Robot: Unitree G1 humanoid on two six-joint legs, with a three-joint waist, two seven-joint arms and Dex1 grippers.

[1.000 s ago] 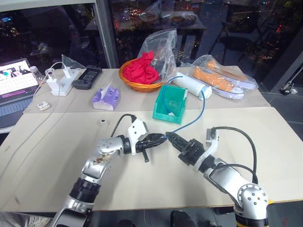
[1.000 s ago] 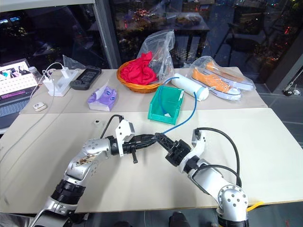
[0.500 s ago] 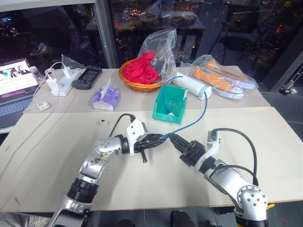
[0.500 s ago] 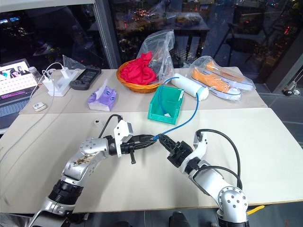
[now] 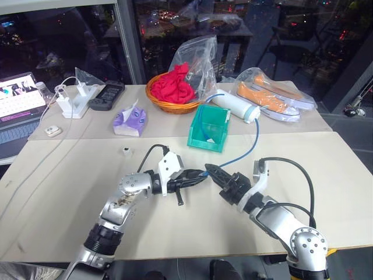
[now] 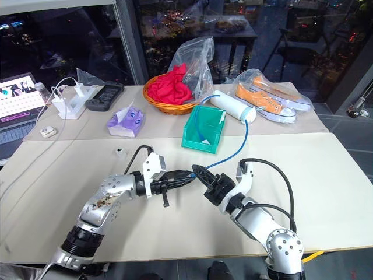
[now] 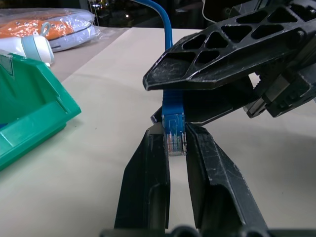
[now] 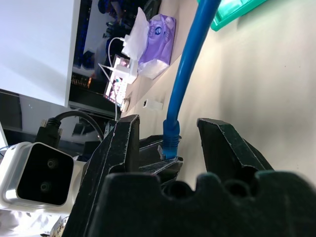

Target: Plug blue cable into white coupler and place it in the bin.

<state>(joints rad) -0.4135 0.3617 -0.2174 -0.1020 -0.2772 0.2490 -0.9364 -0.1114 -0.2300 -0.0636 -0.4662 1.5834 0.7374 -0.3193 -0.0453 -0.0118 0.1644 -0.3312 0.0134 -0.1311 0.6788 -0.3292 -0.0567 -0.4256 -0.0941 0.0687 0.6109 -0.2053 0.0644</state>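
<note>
Blue cable point(image 5: 249, 142) is the biggest piece of the job in play: one end trails out of the bin point(image 5: 209, 126), which sits well beyond both sets of jaws toward the far side of the table point(image 5: 70, 175), and from there the cord arcs over and comes down to the point where the two grippers meet above the tabletop. Its plug end point(image 7: 173, 134) lies lengthwise between the left gripper's point(image 5: 198, 174) fingers, long axis running along them and the clear tip pointing back toward that wrist; those jaws are clamped together on the plug. The right gripper point(image 5: 214, 171) faces it nose to nose, jaws standing partly apart, with the cord passing through the gap between its fingers point(image 8: 121, 143); I cannot tell whether either pad actually presses the cord. Smallest of all, the white coupler point(image 5: 126, 151) sits alone on the table, just beyond the left wrist toward the far side and well apart from both jaws. My reading is that the coming move turns on this gap: the plug is in hand but the socket is not, and the left arm is the nearer one to it.
</note>
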